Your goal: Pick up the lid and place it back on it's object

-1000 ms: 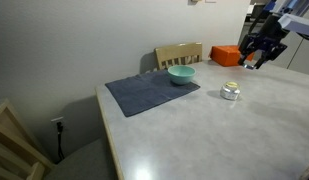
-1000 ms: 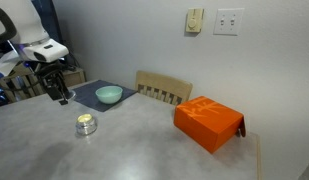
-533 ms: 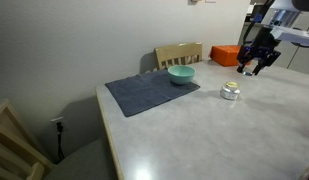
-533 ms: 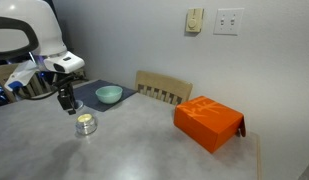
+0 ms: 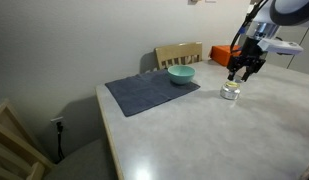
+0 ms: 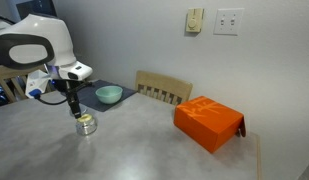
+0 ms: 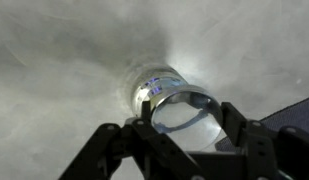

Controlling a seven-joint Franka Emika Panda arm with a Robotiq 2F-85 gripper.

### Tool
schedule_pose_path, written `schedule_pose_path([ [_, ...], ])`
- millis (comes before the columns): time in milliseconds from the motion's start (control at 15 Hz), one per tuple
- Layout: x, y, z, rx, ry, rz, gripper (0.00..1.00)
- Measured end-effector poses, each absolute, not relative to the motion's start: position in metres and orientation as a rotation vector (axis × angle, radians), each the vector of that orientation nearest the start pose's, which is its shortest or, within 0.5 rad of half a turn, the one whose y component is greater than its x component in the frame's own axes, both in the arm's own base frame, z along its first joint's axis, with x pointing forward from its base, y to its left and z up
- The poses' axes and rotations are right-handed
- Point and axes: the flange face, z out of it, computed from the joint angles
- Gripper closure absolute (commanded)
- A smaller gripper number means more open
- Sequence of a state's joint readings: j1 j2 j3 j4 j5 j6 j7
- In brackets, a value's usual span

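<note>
While clamped on the lid, with fingers closed against its rim on either side, hold the gripper level and do not loosen yet. Just beyond the lid in the wrist view: the jar, upright on the table, a little off the lid's centre rather than square beneath; whether touching yet cannot be told. Nudge across until both rims line up, then lower straight down. Release only once seated flat, or risk a tilted lid sliding off or a tipped jar. Farther off, well clear of the work: the bowl on its mat, and, to the right in an exterior view, the box.
</note>
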State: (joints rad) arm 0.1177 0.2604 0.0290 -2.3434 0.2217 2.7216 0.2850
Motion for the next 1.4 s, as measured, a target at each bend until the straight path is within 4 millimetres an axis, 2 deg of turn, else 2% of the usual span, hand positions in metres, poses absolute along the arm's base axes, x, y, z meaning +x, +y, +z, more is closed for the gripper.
schedule_pose_path([
  [533,0.529,0.056,0.214,-3.030,0.488,-0.083,0.56],
  [867,0.534,0.060,0.203,-3.035,0.472,-0.064,0.56],
  [1400,0.545,0.076,0.211,-3.045,0.401,-0.105,0.56],
])
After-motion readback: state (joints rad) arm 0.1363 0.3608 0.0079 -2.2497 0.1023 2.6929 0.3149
